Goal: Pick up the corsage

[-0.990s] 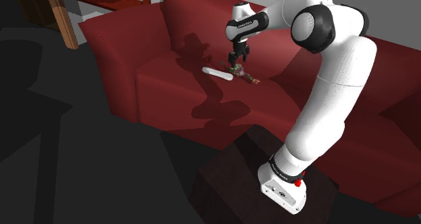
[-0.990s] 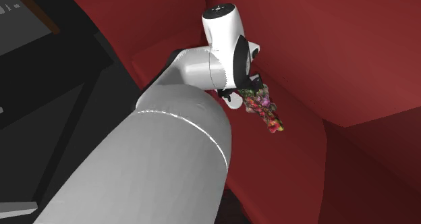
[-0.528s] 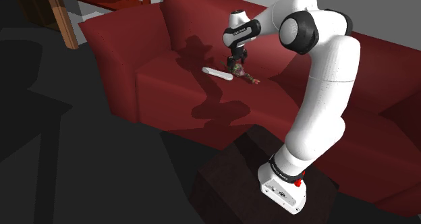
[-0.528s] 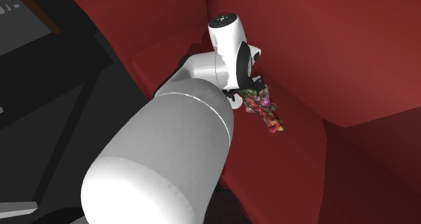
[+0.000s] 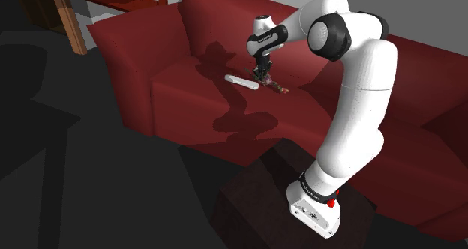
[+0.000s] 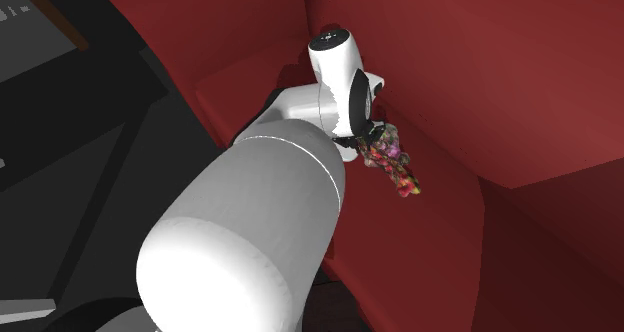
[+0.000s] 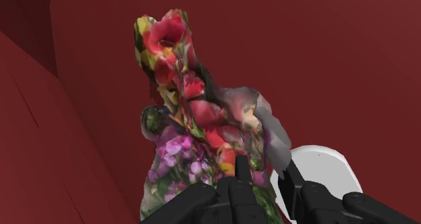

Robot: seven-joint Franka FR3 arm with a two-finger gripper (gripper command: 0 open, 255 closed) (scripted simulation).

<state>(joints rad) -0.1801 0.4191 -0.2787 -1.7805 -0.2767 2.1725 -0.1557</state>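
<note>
Poised at the corsage lying on the red sofa seat, just beside a white bar, with end effector astride its lower end for a clamp; cannot tell whether pinching or merely spread

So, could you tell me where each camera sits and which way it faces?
Shoulder view: beside and a little behind the stand, looking down at the sofa; the whole arm shows, with the gripper at the corsage.
Second exterior view: close behind the arm, looking along it down at the sofa seat; a big white link looms in front.
Wrist view: on the hand, looking along the gripper, which clasps the corsage.
Shared: all three show the corsage; the shoulder and wrist views also show the white object.
</note>
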